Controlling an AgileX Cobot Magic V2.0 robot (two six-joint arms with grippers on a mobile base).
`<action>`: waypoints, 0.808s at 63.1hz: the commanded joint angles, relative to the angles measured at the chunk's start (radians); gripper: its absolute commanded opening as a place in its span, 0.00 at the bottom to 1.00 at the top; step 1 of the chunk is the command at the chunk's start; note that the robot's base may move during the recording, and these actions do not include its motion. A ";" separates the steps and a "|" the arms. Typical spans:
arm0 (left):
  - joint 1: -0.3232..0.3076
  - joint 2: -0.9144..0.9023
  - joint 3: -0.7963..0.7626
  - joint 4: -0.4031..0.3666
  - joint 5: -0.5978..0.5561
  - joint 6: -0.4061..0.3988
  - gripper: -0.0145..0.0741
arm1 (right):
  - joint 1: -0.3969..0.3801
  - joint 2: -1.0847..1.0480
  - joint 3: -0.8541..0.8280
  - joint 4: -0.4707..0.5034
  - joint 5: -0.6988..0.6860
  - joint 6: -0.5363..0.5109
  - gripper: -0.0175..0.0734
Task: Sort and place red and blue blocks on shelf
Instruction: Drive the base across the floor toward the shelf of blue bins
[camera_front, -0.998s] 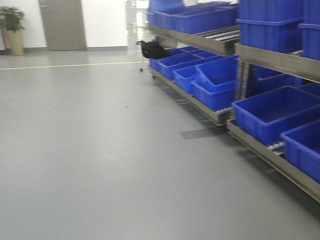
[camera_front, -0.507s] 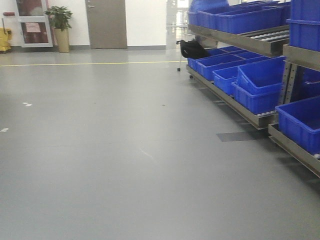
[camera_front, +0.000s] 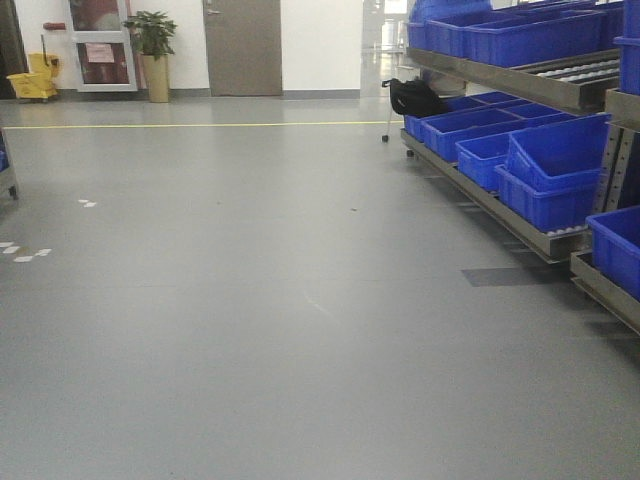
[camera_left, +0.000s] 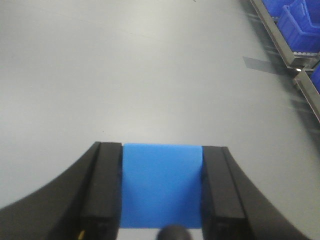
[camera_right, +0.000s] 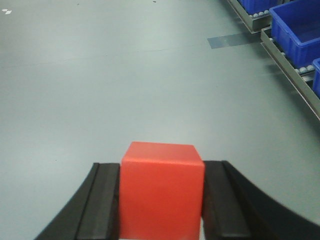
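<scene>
Gripping matte red block (camera_right: 161, 192) | right fingers (camera_right: 103, 200) closed on it | left fingers (camera_left: 106, 190) clamp bright blue block (camera_left: 161, 187)

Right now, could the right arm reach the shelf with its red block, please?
Probably not: the right gripper holds the red block over bare floor, and the shelf stands off to the side.

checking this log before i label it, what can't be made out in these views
- Left wrist view: the blue block, lower part cut off by the bottom edge.
- Right wrist view: the red block, base cut off likewise.
- Front view: the shelf runs off the right edge; the pink notice at the far wall is too small to read; neither block shows.
</scene>
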 joint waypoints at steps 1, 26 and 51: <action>0.002 -0.001 -0.028 -0.002 -0.085 -0.007 0.30 | -0.002 0.000 -0.024 -0.007 -0.077 -0.002 0.25; 0.002 -0.001 -0.028 -0.002 -0.085 -0.007 0.30 | -0.002 0.000 -0.024 -0.007 -0.077 -0.002 0.25; 0.002 -0.001 -0.028 -0.002 -0.085 -0.007 0.30 | -0.002 0.000 -0.024 -0.007 -0.077 -0.002 0.25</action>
